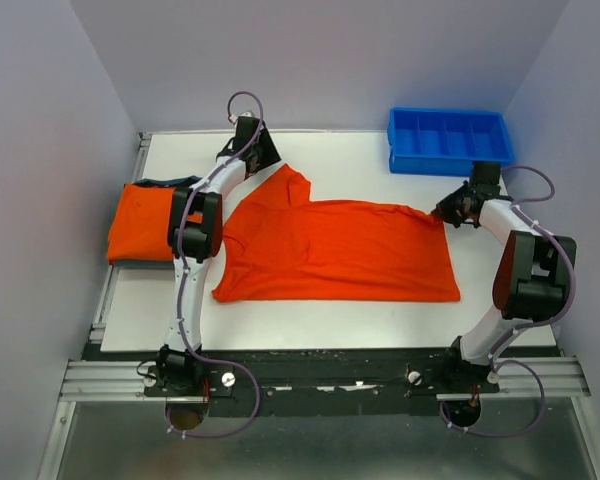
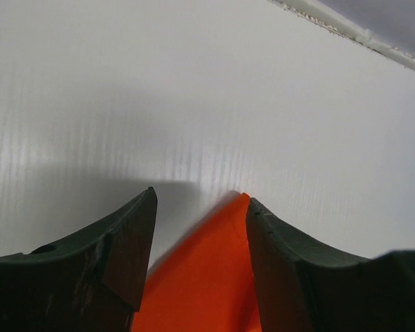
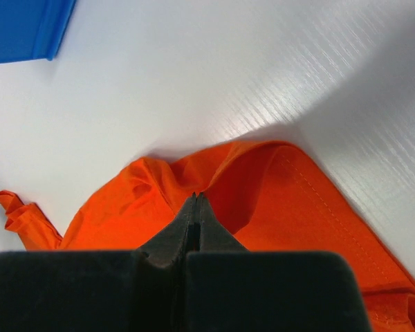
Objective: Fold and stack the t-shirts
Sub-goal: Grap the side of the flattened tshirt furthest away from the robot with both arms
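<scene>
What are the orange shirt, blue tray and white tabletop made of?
The orange shirt looks like soft matte cloth: it wrinkles and has a stitched hem. The blue tray seems moulded plastic, smooth, with rigid dividers. The white tabletop may be ribbed plastic sheet, slightly glossy, finely lined.

blue divided bin (image 1: 448,140) is spotted at the table's far right corner | white table (image 1: 340,318) is seen, ribbed and glossy | aluminium rail (image 1: 105,380) is seen along near edge
</scene>
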Robot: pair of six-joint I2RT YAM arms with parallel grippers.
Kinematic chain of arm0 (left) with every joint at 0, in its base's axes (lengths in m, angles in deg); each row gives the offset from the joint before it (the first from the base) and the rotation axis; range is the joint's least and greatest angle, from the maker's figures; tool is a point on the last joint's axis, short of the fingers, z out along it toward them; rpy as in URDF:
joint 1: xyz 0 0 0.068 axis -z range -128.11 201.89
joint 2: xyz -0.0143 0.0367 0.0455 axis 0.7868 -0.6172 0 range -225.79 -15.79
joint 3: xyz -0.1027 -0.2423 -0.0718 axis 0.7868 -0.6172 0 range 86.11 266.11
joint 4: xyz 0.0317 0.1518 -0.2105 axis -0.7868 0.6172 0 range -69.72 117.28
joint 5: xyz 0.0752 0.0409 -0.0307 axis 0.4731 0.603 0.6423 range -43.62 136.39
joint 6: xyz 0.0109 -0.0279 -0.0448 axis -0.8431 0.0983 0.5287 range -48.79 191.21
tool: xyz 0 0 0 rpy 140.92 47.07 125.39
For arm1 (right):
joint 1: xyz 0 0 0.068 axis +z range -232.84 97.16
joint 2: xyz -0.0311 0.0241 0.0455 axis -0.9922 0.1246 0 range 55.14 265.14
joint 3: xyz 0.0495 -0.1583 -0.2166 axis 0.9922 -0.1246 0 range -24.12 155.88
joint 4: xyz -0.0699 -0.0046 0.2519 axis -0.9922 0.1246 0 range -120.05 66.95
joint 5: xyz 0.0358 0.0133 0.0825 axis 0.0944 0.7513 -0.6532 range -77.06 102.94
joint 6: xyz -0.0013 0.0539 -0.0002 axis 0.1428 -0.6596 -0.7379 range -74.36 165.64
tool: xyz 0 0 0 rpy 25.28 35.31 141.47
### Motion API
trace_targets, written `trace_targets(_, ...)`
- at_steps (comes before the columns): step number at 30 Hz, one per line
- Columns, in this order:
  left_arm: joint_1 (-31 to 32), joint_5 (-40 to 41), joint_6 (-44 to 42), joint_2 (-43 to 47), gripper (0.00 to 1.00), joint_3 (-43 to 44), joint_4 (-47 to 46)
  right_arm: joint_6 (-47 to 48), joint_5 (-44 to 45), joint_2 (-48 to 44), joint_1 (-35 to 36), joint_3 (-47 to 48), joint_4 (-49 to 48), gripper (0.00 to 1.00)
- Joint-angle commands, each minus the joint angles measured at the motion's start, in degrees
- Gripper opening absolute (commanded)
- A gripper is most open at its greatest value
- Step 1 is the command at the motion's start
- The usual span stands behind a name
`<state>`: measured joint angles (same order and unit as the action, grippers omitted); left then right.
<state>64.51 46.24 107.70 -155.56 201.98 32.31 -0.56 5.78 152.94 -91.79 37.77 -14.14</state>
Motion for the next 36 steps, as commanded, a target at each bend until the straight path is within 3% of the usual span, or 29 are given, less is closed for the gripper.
trace_targets(1, 0.2, -9.4, 0.2, -5.0, 0.63, 6.2, 1.6, 1.5, -0.5, -0.9, -0.1, 2.8, 2.5, 0.01)
trace_targets(12, 0.0, -17.6, 0.4, -12.7, 0.53, 15.3, 4.8, 1.6, -1.4, -0.7, -0.3, 4.0, 3.2, 0.01)
trace_targets(16, -0.1, -18.5, 1.0, -15.4, 0.35, 18.4, 7.0, 1.6, -1.6, -0.9, -0.6, 4.6, 3.9, 0.01)
trace_targets(19, -0.8, -18.9, 1.5, -15.4, 0.08, 18.3, 6.8, 1.5, -2.2, -1.2, -1.2, 5.8, 4.5, 0.01)
trace_targets(21, -1.3, -20.2, 1.8, -14.4, 0.00, 16.5, 5.0, 1.5, -3.2, -1.2, -1.7, 6.5, 4.8, 0.01)
trace_targets(36, -3.2, -20.5, -1.1, -0.5, 0.00, 2.0, -5.6, 2.5, -7.8, 2.8, -3.2, 13.1, 8.6, 0.01)
